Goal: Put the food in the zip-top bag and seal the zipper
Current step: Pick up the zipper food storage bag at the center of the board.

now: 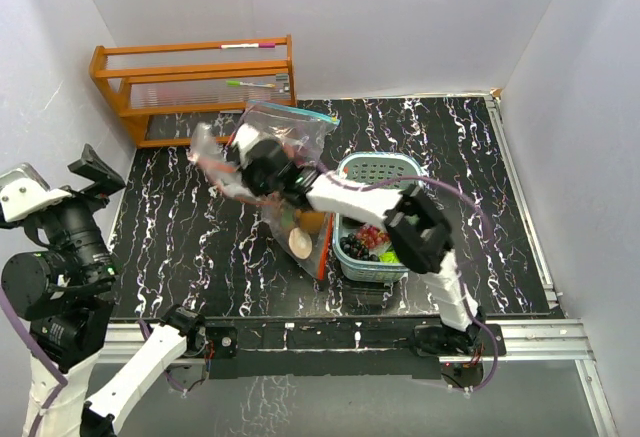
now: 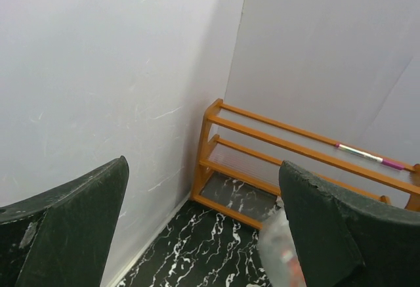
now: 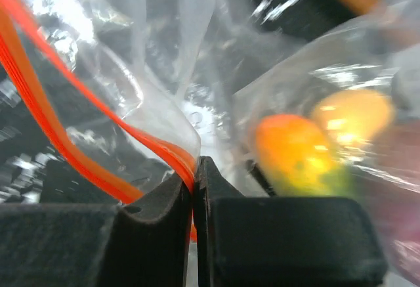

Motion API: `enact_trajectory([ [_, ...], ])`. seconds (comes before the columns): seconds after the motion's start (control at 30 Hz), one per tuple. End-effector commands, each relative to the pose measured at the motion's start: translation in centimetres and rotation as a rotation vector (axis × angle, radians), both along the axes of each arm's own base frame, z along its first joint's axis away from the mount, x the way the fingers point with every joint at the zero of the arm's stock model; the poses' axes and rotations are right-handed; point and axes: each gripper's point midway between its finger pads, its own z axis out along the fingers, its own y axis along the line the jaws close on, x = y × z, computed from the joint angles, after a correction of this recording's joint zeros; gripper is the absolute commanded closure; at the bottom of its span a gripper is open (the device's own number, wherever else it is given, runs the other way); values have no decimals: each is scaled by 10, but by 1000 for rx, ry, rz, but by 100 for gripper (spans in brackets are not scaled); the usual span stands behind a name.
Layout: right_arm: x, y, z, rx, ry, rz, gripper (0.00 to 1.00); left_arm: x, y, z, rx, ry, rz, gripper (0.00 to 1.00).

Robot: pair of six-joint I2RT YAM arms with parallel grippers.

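Observation:
My right gripper [image 1: 248,170] reaches far over the table and is shut on the orange zipper strip [image 3: 157,146] of a clear zip-top bag [image 1: 285,132], holding it up. Its jaws [image 3: 195,175] pinch the strip flat between them. Through the plastic I see an orange-green fruit [image 3: 295,149] and a yellow one [image 3: 354,113]. In the top view a beige piece [image 1: 300,243] and an orange piece [image 1: 311,222] lie in the bag's lower part. More food, purple grapes [image 1: 355,247] and red and green pieces, sits in the teal basket [image 1: 378,169]. My left gripper [image 1: 95,175] is open and empty, raised at the far left.
A wooden rack [image 1: 195,82] with pens stands at the back left against the wall; it also shows in the left wrist view [image 2: 262,162], with a corner of the bag [image 2: 279,247] beside my right finger. White walls enclose the black marbled table [image 1: 180,237].

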Motion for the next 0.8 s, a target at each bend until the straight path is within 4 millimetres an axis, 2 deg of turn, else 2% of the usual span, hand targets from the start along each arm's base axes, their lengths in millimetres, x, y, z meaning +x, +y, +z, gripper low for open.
enact_trajectory([
  [0.0,31,-52,164,529,163,-135,92,6,-17,16,24,-18,-104,5],
  [0.1,32,-90,190,690,250,-186,92,16,-42,19,52,-7,-244,9],
  [0.17,28,-104,198,718,259,-206,92,27,-64,13,70,29,-353,9],
  [0.2,22,-113,213,734,246,-208,92,34,-79,7,71,55,-421,9],
  [0.3,8,-121,222,728,261,-203,92,52,-130,-20,87,138,-648,9],
  [0.37,-1,-125,222,720,278,-193,92,68,-164,-48,85,208,-787,12],
  [0.43,-10,-128,220,719,291,-188,92,81,-187,-66,82,267,-871,16],
  [0.57,-26,-132,213,695,295,-194,92,105,-215,-89,57,339,-954,20],
  [0.77,-44,-133,216,690,297,-163,92,135,-239,-112,22,357,-996,21],
])
